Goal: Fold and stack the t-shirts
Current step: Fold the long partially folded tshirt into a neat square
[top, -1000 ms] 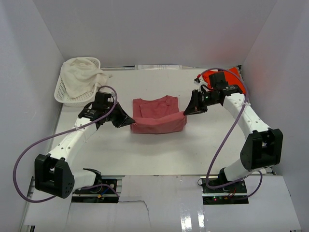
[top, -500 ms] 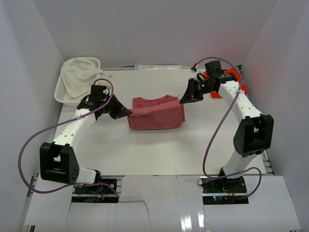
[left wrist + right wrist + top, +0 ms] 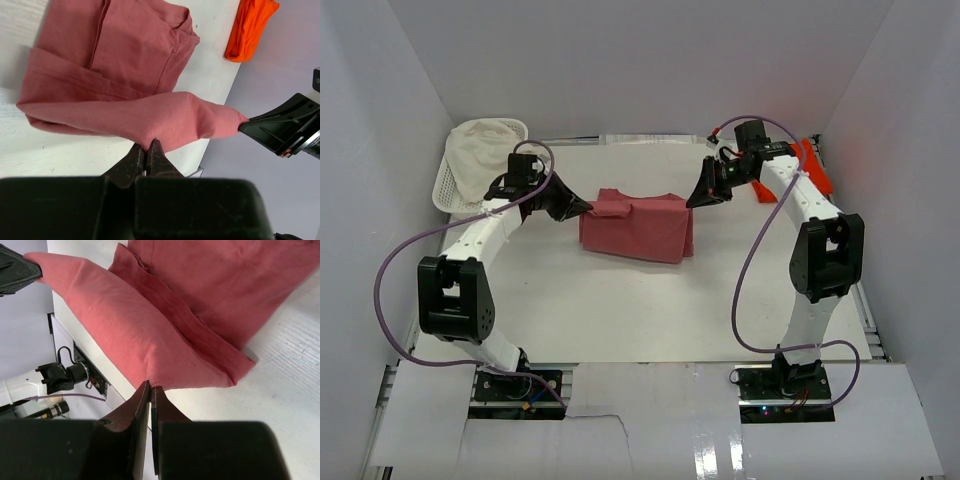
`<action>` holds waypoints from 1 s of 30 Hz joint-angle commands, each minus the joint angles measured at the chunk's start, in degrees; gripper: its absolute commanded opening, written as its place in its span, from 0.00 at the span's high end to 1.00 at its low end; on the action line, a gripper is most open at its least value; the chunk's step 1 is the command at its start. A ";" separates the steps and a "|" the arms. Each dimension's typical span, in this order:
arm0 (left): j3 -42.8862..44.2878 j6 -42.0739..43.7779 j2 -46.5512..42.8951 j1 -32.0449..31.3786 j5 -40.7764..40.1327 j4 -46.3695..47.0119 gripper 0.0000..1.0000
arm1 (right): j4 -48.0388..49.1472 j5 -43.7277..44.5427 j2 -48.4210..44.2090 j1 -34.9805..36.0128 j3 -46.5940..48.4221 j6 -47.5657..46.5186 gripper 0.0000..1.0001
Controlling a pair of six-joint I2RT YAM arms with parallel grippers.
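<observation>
Carried farther back, the rose-red t-shirt [image 3: 635, 230] hangs between left hand [image 3: 582, 208] and right hand [image 3: 692, 200], both pinched shut on its hem; uneven release could skew the fold.

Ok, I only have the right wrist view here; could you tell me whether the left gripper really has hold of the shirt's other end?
Observer: Yes. In the left wrist view the left gripper is shut on the lifted edge of the rose-red t-shirt.
Operator: Thank you. Where is the second shirt, please?
Observer: The orange t-shirt lies folded at the far right of the table, near the side wall.
Operator: And is anything else out there?
Observer: A white basket stands at the far left corner with a white cloth heaped in it.
</observation>
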 commanded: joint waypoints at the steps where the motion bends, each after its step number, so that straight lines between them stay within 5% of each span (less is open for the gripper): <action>1: 4.19 -0.19 2.68 0.35 1.97 3.29 0.99 | 1.35 -1.96 1.72 0.02 3.42 0.78 0.92; 30: 11.49 -9.85 20.43 3.51 5.40 17.18 0.97 | 3.64 -2.49 19.56 -4.03 22.14 5.00 0.92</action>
